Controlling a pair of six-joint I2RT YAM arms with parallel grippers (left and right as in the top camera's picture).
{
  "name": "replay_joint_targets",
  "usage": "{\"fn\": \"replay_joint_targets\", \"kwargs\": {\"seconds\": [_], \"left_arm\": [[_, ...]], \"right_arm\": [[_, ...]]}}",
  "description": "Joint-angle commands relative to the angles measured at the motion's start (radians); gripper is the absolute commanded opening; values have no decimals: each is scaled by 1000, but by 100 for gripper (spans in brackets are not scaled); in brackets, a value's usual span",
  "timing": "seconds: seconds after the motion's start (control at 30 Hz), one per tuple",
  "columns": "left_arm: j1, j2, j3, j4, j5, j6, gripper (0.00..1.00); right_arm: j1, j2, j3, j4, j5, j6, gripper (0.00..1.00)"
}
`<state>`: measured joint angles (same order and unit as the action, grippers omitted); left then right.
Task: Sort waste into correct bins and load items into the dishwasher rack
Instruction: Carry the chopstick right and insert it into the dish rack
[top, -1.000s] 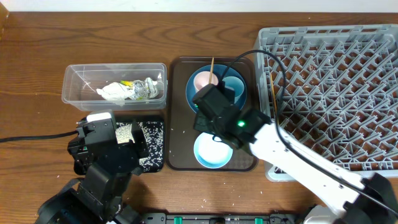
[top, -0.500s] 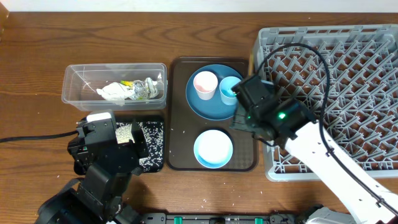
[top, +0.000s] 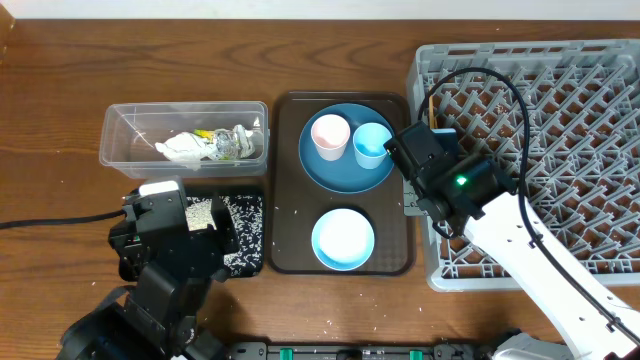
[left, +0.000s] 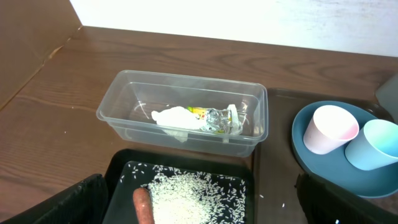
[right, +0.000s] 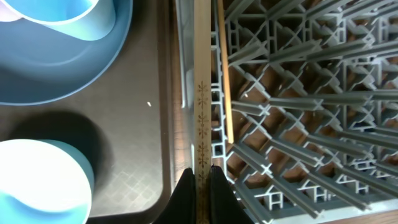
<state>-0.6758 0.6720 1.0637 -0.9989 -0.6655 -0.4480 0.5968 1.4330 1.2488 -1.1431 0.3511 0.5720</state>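
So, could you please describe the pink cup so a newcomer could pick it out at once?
Find the brown serving tray between the clear tub and the big grey rack. On its far half lies a dark-blue plate carrying two upright cups. The pink cup is the one nearer the tub; its neighbour is the light-blue cup.

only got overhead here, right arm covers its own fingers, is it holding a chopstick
Observer: yes, the right wrist view shows the right fingers shut on one chopstick, above the rack wall.
Operator: and the other one
Observer: a second chopstick runs alongside over the rack, ending short of the fingers.
Operator: carrot binned? can't see it
Observer: left wrist view shows the carrot in the black tray, beside the rice.
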Motion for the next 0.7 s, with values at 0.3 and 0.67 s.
{"fn": "replay_joint_targets", "kwargs": {"seconds": [0.3,0.67], "left_arm": [[3,-1,16,-3,-23,-5,99],[3,-1,16,-3,-23,-5,99]], "right_arm": [[-15,-6,-6,-9,69,-25,1],[-16,-6,-87,-12,167,-30,1]]}}
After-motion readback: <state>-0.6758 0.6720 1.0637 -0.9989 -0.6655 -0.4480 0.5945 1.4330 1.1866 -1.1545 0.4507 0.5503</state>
